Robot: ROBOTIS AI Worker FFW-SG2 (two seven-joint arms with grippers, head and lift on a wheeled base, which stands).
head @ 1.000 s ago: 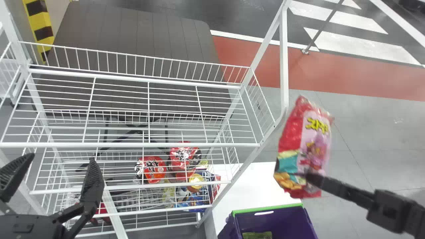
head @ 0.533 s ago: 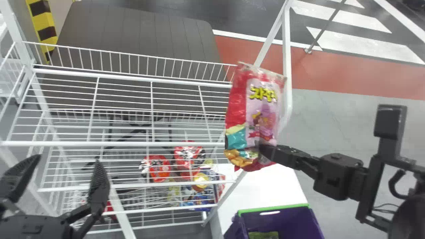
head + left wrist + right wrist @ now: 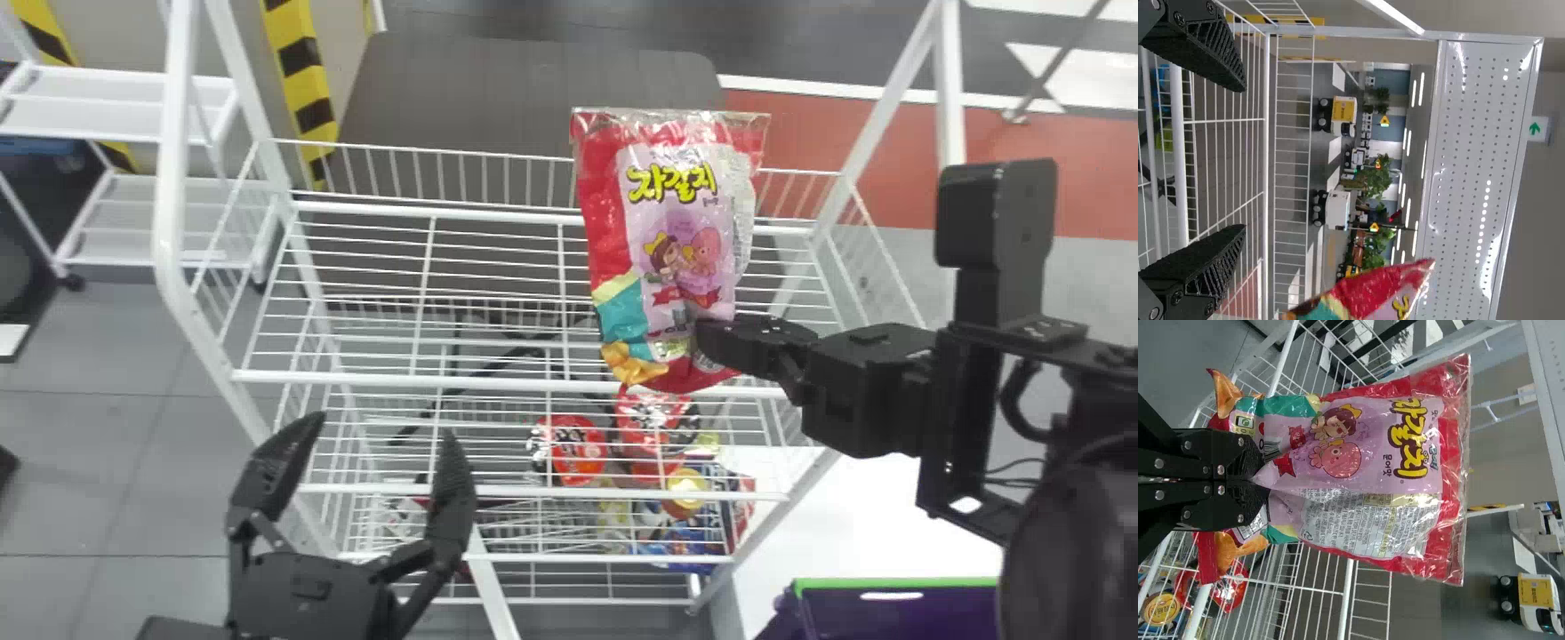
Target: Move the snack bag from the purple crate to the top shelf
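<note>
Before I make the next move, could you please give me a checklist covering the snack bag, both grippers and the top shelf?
1. Grip: ok. The right gripper is shut on the lower end of the snack bag.
2. Bag outside the purple crate: ok.
3. Bag upright, printed front toward the head camera: ok.
4. Left gripper apart from the bag: ok, fingers open.
5. Height of the bag over the top shelf: cannot tell.
6. Bag released on the shelf: not ok, it is held.

Packaged goods (image 3: 569,449) are grouped below the top shelf (image 3: 356,380), toward its right edge; the crate (image 3: 845,584) is set beyond its front right corner.
</note>
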